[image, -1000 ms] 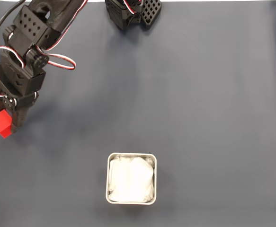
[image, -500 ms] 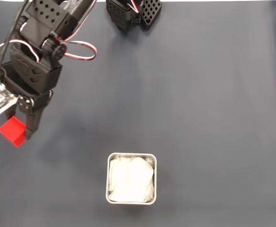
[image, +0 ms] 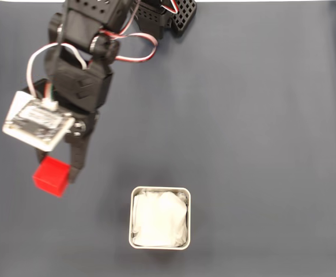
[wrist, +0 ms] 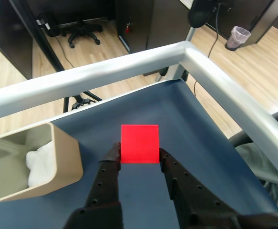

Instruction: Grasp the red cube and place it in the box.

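- Fixed view: the gripper (image: 60,173) has carried the red cube (image: 51,176) from the far left edge rightward and down the frame, closing on the box (image: 184,218) at lower centre. Transport is under way; release is not yet due.
- Wrist view: both fingers (wrist: 111,162) clamp the red cube (wrist: 139,143), held above the blue mat (wrist: 186,124); the box (wrist: 67,160) sits at lower left.

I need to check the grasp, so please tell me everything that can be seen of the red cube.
The red cube is small, bright red, with plain matte faces and sharp edges. In the wrist view it sits clamped between the two black fingers of the gripper, one face square to the camera. In the fixed view the red cube is up and left of the box, apart from it. It does not touch the dark blue table cover.
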Robot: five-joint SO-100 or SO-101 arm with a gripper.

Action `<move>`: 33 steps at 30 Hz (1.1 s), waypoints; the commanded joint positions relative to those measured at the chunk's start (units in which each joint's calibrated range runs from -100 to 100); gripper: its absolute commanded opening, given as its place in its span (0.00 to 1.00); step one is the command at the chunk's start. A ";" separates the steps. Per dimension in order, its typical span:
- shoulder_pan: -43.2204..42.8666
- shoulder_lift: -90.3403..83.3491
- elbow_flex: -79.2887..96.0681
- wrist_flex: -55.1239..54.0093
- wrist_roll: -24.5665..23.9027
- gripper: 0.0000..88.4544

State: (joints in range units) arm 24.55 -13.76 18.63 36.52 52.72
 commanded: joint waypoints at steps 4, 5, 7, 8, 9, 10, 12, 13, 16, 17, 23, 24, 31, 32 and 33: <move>-6.16 -7.55 1.72 0.21 0.93 0.08; -6.94 -7.99 1.90 0.21 0.98 0.08; -8.50 -8.77 2.36 0.21 1.12 0.08; -9.21 -9.11 2.54 0.21 1.22 0.08; -10.00 -9.46 2.63 0.21 1.27 0.08; -10.78 -9.72 2.72 0.21 1.37 0.08; -12.20 -9.89 2.91 0.21 1.56 0.08; -13.05 -9.89 2.91 0.21 1.76 0.08; -15.25 -9.72 2.72 -0.12 2.15 0.08; -15.96 -9.46 2.54 -0.12 2.20 0.08; -19.73 -7.21 0.90 -0.29 2.44 0.08; -20.15 -6.69 0.63 -0.29 2.44 0.08; -22.14 -2.44 -1.65 -1.43 2.00 0.08; -22.35 -1.83 -2.11 -1.60 1.90 0.08; -22.50 -1.14 -2.57 -1.68 1.90 0.08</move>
State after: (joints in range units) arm 3.04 -15.33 19.80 36.36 54.82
